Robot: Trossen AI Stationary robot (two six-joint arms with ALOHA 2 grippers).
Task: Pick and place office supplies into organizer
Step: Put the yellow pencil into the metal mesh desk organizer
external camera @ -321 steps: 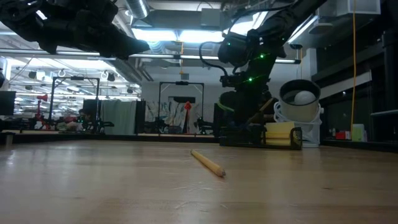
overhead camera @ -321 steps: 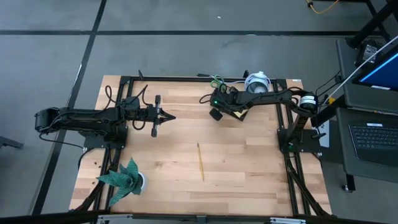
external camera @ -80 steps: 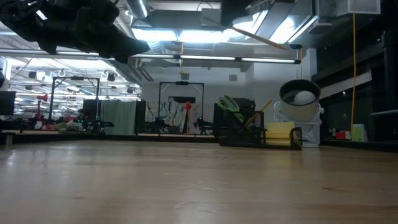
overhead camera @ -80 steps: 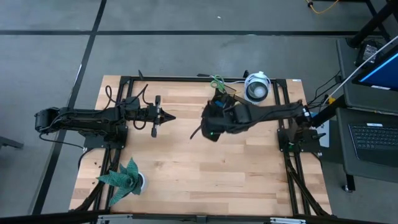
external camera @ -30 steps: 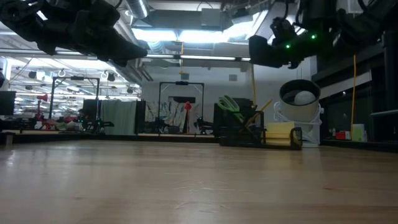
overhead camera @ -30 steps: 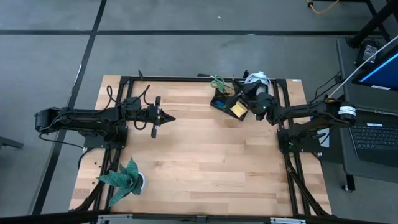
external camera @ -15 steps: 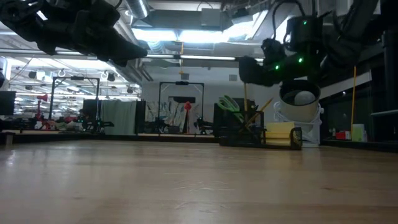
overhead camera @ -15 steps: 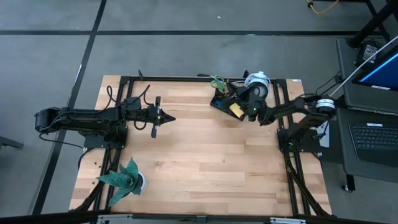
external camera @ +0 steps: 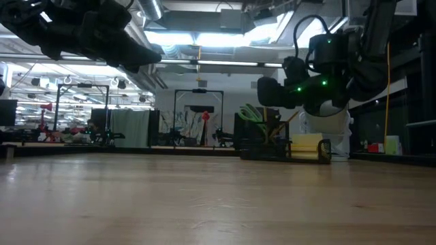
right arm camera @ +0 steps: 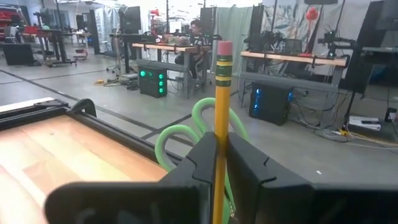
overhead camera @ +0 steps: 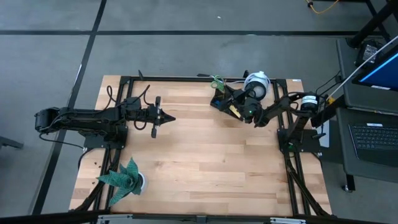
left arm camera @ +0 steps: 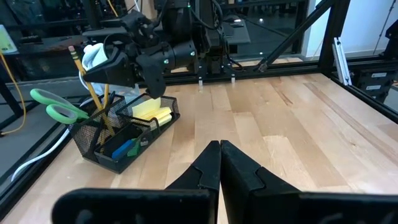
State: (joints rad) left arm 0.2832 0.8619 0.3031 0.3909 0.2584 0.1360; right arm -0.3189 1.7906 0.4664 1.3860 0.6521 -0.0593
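Observation:
The black mesh organizer (left arm camera: 118, 140) stands on the table at the far right. In it are green-handled scissors (left arm camera: 53, 106), a yellow sticky-note pad (left arm camera: 152, 112) and a blue block (left arm camera: 124, 148). My right gripper (overhead camera: 231, 99) hovers right over the organizer (overhead camera: 225, 106). It is shut on a yellow pencil (right arm camera: 221, 93), with the green scissors handles (right arm camera: 186, 134) behind it. My left gripper (overhead camera: 168, 117) is shut with nothing in it, raised above the table's left half. My right gripper pinches the pencil's shaft (right arm camera: 221, 121) between its two fingers (right arm camera: 202, 158), some way below the eraser end (right arm camera: 224, 48). The fingers come in level and lie across the pencil. The pencil stands upright, eraser up. The gripper hides its lower end.
A round white device (overhead camera: 256, 86) stands just right of the organizer, close to my right arm. A green paper plant (overhead camera: 124, 177) sits at the near left corner. The wooden table top (overhead camera: 205, 162) lies bare in the middle and near side.
My right gripper has risen above the organizer. It has picked up the pencil, which lay on the table and now stands upright.

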